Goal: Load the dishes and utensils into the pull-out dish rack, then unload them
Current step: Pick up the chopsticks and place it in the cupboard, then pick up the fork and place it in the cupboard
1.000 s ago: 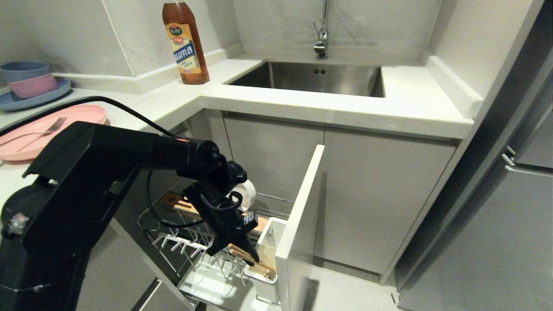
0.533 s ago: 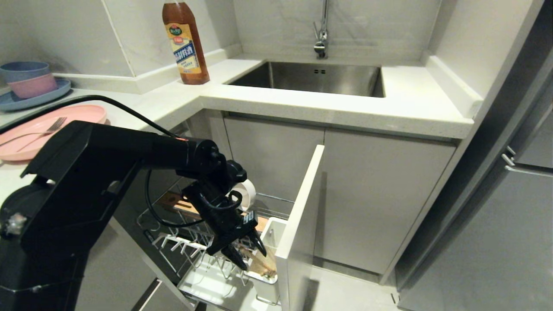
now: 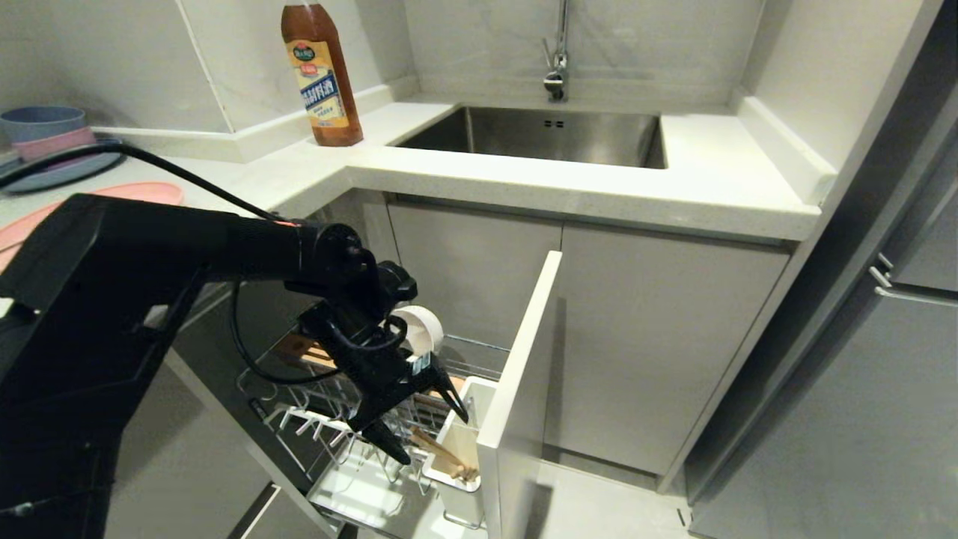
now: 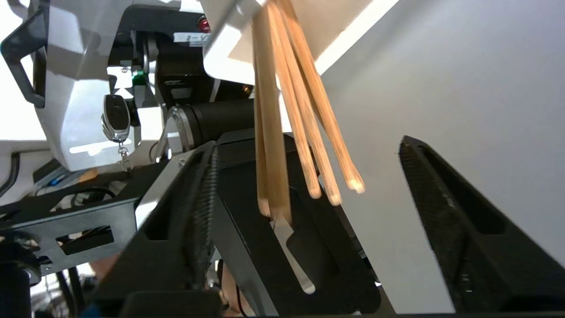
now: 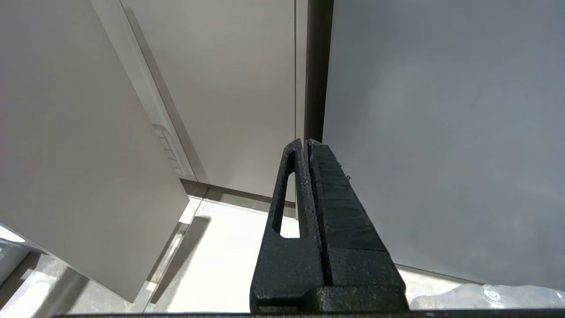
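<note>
Chopsticks [image 3: 443, 454] are seen leaning in the white cup [image 3: 458, 447] at the rack's [image 3: 329, 419] near right end. They seem light, stiff, smooth; the upper ends should be pinched. Left gripper [image 3: 426, 427] is spread above them, empty; right gripper [image 5: 309, 194] is closed.

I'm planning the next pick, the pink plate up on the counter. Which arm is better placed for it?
Probably the left. The left gripper is open by the utensil cup, where the chopsticks stand, on the same side as the pink plate. The right gripper is shut and faces cabinet fronts.
</note>
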You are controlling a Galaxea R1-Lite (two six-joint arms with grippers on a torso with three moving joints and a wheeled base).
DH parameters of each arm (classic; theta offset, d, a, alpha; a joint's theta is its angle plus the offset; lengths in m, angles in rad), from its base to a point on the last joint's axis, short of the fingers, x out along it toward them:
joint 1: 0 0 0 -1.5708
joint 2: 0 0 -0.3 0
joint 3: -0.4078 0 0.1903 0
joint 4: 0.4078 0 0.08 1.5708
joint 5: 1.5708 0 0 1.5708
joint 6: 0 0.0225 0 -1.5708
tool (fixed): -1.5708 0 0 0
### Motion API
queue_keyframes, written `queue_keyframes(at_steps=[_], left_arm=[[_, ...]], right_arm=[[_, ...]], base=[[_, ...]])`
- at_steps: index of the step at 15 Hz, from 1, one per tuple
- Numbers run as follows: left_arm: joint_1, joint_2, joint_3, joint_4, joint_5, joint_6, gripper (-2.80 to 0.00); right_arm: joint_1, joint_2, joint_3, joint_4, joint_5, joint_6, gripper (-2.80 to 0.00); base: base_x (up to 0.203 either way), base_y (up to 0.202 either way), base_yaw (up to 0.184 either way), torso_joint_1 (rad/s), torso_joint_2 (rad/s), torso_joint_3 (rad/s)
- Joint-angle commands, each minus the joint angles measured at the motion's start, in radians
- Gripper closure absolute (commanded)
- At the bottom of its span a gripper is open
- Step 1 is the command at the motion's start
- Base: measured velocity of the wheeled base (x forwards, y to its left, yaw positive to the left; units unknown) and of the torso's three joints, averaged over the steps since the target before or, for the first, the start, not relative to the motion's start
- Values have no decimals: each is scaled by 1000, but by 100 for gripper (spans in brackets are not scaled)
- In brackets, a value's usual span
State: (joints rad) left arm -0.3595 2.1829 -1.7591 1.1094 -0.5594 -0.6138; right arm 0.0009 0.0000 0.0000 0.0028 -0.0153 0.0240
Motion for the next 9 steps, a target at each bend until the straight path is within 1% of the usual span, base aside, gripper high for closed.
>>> queue_keyframes(at_steps=[1, 4, 5, 9], left_arm=[[8, -54, 4, 7, -2, -4, -280], [20, -123, 9, 40, 15, -3, -280], [21, -161, 13, 57, 20, -1, 0], [29, -289, 56, 77, 32, -4, 0]], right_arm=[[0, 1, 2, 0, 0, 0, 0], [1, 0, 3, 0, 0, 0, 0], [1, 0, 3, 0, 0, 1, 0], [0, 0, 2, 0, 0, 0, 0]], base=[[0, 0, 0, 0, 0, 0], [0, 0, 0, 0, 0, 0], [0, 0, 0, 0, 0, 0], [0, 0, 0, 0, 0, 0]])
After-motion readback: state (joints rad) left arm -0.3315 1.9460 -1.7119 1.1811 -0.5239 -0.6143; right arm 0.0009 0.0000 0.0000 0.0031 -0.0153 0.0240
